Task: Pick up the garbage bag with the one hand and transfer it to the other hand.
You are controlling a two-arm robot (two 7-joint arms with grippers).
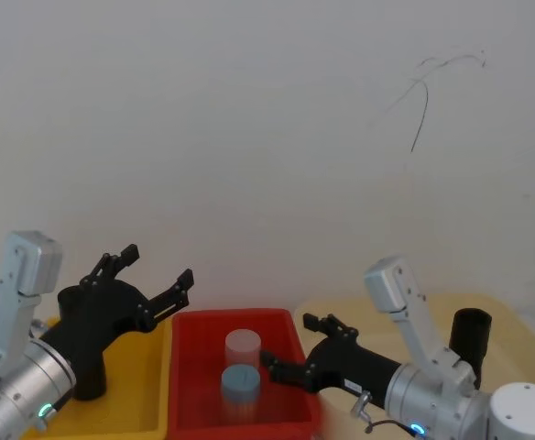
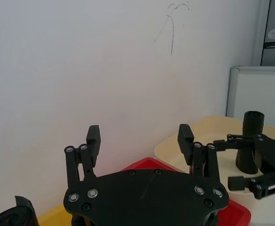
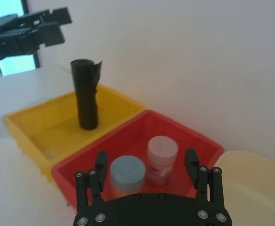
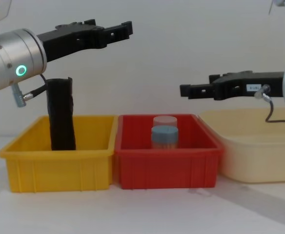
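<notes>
Three bins stand edge to edge in a row: a cream tub (image 4: 259,156) on the right, a yellow bin (image 4: 59,165) on the left and a red bin (image 4: 167,165) between them. All three are open at the top. The garbage bag (image 4: 62,117) stands nearly upright in the yellow bin, its top well above the rim. A second black roll (image 1: 471,335) stands in the cream tub.

The left gripper (image 1: 158,266) hovers above the bag's top without touching it, its fingers spread wide and empty. The right gripper (image 1: 288,341) is held level over the right part of the red bin, well above a pale-lidded jar (image 4: 164,121) and a blue-lidded jar (image 4: 164,136). Its fingers are also apart and hold nothing. The two grippers are well apart.

The bins rest on a white table (image 4: 142,214) before a plain white wall (image 1: 249,137).
</notes>
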